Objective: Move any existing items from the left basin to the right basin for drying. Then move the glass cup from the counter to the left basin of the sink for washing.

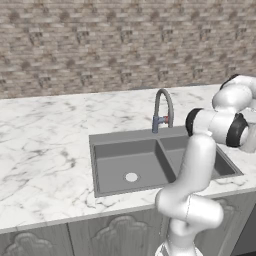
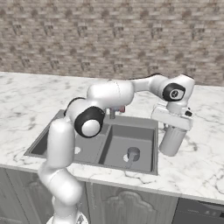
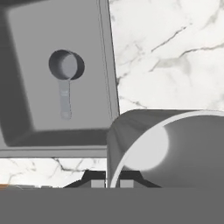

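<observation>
Right up against the hand camera sits the glass cup [image 3: 175,148], a tall grey see-through tumbler whose rim and inner wall take up the lower right of that view. From the right base view the gripper [image 2: 175,129] is closed on the tumbler's top, with the tumbler [image 2: 171,141] hanging a bit tilted just over the white marble counter [image 2: 205,144], beside the sink's right edge; whether its base still touches the marble is hard to say from this angle. The finger tips themselves show in the hand view, one on each side of the glass's wall. The small grey measuring cup [image 2: 133,154] stands in the right basin [image 2: 144,135], around its middle, and shows up in the hand view too [image 3: 66,64] with its long pale handle below it. The left basin [image 1: 115,165] has just its round white drain [image 1: 131,177] on a dark grey floor. A central divider [image 1: 164,159] splits the sink [image 1: 92,150], and the curved grey faucet [image 1: 162,107] rises from the back edge. The counter runs wide to both sides with grey veins, a brick wall [image 1: 100,45] stands behind it, and carved grey cabinet doors [image 2: 127,203] sit under the front edge.
</observation>
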Controlling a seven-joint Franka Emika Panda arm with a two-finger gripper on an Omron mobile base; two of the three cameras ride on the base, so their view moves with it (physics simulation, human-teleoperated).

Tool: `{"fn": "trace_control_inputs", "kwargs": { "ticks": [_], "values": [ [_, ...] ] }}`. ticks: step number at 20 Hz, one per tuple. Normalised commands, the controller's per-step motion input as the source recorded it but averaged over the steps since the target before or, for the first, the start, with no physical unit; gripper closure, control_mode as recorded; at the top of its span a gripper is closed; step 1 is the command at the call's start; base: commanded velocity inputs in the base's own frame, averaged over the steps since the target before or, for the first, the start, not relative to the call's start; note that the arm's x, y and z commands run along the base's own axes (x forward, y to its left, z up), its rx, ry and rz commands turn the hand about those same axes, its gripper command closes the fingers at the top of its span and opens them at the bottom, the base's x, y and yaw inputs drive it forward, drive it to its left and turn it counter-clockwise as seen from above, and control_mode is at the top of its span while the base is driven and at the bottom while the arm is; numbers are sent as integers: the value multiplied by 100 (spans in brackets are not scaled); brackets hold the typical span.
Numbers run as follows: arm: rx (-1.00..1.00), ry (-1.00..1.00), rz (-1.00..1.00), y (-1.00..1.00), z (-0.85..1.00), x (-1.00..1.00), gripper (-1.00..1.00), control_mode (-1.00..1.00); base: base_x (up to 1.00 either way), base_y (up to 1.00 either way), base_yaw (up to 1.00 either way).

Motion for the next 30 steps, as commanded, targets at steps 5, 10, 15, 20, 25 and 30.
{"fn": "trace_control_inputs", "kwargs": {
  "ticks": [5,10,15,20,25,30],
  "values": [
    [-9,0,0,79,21,-44,100,-100,0,0,0],
    [-9,-1,0,89,16,-36,100,-100,0,0,0],
    [-8,0,0,96,6,-11,100,-100,0,0,0],
    [-6,0,0,96,6,0,100,-100,0,0,0],
    [-5,0,0,95,1,0,100,-100,0,0,0],
    [-4,0,0,95,0,0,100,-100,0,0,0]
  ]
}}
